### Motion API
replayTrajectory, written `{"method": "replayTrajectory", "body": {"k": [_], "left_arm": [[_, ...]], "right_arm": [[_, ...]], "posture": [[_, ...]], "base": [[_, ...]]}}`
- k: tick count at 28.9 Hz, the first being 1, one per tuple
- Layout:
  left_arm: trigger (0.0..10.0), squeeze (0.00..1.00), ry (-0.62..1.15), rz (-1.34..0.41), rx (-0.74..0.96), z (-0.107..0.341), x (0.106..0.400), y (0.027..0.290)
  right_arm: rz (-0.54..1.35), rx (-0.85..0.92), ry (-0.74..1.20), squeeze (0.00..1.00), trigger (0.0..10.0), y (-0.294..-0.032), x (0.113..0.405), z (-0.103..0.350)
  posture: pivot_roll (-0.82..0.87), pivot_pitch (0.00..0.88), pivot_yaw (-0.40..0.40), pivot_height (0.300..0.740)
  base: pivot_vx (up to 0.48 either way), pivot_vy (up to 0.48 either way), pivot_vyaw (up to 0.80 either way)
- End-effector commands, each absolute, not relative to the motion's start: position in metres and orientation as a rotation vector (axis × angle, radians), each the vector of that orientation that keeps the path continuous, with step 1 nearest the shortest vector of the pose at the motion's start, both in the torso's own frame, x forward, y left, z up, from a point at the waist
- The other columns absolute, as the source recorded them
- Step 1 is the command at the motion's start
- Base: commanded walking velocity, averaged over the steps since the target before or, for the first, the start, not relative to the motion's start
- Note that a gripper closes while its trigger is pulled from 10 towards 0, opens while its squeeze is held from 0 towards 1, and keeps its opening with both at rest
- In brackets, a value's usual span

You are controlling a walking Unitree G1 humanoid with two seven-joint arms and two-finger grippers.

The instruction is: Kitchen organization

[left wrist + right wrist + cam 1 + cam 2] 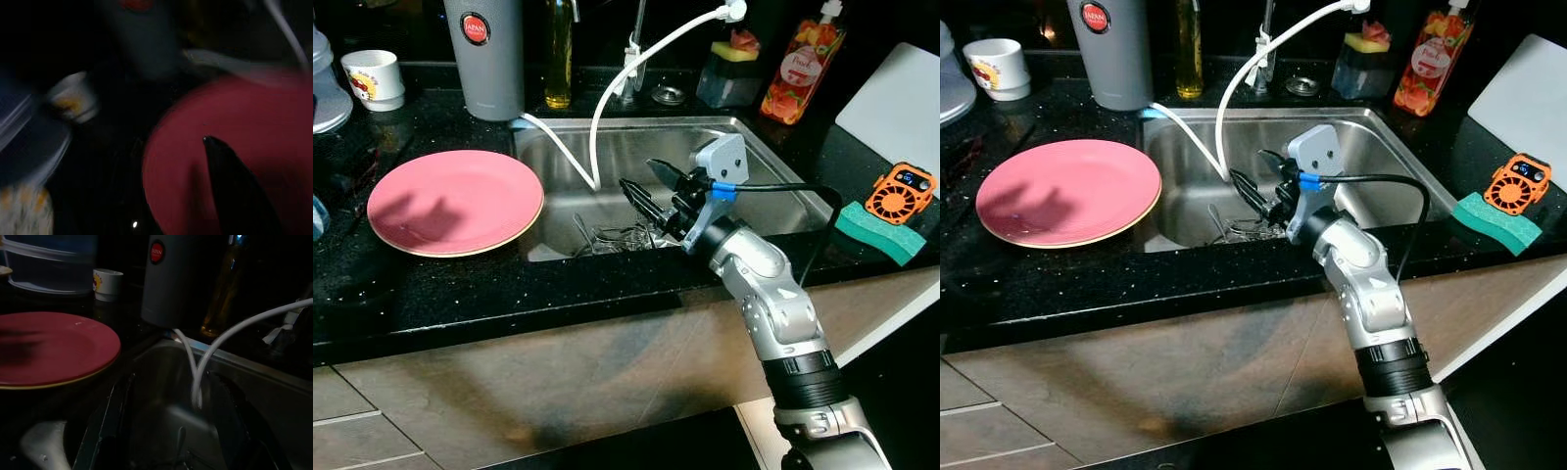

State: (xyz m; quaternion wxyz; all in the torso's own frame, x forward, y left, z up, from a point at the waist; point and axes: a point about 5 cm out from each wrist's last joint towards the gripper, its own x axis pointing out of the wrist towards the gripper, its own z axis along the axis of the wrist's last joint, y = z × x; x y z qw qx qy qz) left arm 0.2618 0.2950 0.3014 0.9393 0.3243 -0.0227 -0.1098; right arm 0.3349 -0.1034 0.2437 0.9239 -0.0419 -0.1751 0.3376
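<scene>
One tangle of metal cutlery [612, 237] lies at the bottom of the sink [773, 176], thin shiny handles criss-crossed near the front wall, and that looks like the thing to sort out. The right pincer [642, 188] hangs just above it, black fingers spread apart with nothing between them, pointing level across the basin. These pieces should be light and stiff, but smooth steel on wet steel is slippery, and they lie flat, so the sound hold is across one narrow handle where it lifts off the others, not at the heap as a whole. Too many caught at once may slide out.

A white hose [607, 98] loops from the tap end down into the basin right beside the fingers, so it could get snagged on the way up. Left of the sink, a pink plate [455, 201] sits on the black table [431, 294], breakable and best left alone for now. The left pincer [234, 191] hovers to the left of that plate; one dark finger shows, and whether it is spread or clenched I cannot tell. Further back stand a grey flask [487, 54], a small white cup [374, 76] and a bottle of oil [559, 59]. Off to the right lie a green sponge [879, 233] and an orange gadget [900, 193].
</scene>
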Motion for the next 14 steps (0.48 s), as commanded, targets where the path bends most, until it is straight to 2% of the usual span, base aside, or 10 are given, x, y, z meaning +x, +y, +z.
{"method": "replayTrajectory", "body": {"k": [1,2,3,4,6,9,11,14], "left_arm": [[10.0,0.00,0.005,-0.353,0.851,0.292,0.262,0.289],[10.0,0.00,0.005,-0.353,0.851,0.292,0.262,0.289],[10.0,0.09,0.034,-0.425,0.988,0.286,0.261,0.285],[10.0,0.09,0.034,-0.425,0.988,0.286,0.261,0.285],[10.0,0.09,0.044,-0.549,1.255,0.278,0.259,0.273],[10.0,0.08,0.036,-0.607,1.318,0.277,0.257,0.268],[10.0,0.06,0.006,-0.713,1.401,0.280,0.249,0.259],[10.0,0.06,-0.002,-0.757,1.419,0.281,0.244,0.256]], "right_arm": [[0.689,-0.096,-0.346,0.00,10.0,-0.107,0.336,0.239],[0.689,-0.096,-0.346,0.00,10.0,-0.107,0.336,0.239],[0.685,-0.099,-0.343,0.00,10.0,-0.107,0.336,0.238],[0.685,-0.099,-0.343,0.00,10.0,-0.107,0.336,0.238],[0.674,-0.096,-0.343,0.00,10.0,-0.108,0.335,0.236],[0.669,-0.093,-0.343,0.00,10.0,-0.108,0.335,0.236],[0.661,-0.088,-0.346,0.00,10.0,-0.109,0.334,0.235],[0.656,-0.087,-0.347,0.00,10.0,-0.109,0.334,0.234]], "posture": [[0.30,0.084,-0.092,0.740],[0.30,0.084,-0.092,0.740],[0.30,0.083,-0.082,0.740],[0.30,0.083,-0.082,0.740],[0.29,0.080,-0.072,0.740],[0.29,0.075,-0.067,0.740],[0.28,0.070,-0.056,0.740],[0.28,0.070,-0.056,0.740]], "base": [[0.000,0.000,0.00],[0.000,0.000,0.00],[0.000,0.000,0.00],[0.000,0.000,0.00],[0.000,0.000,0.00],[0.000,0.000,0.00],[0.000,0.000,0.00],[0.000,0.000,0.00]]}}
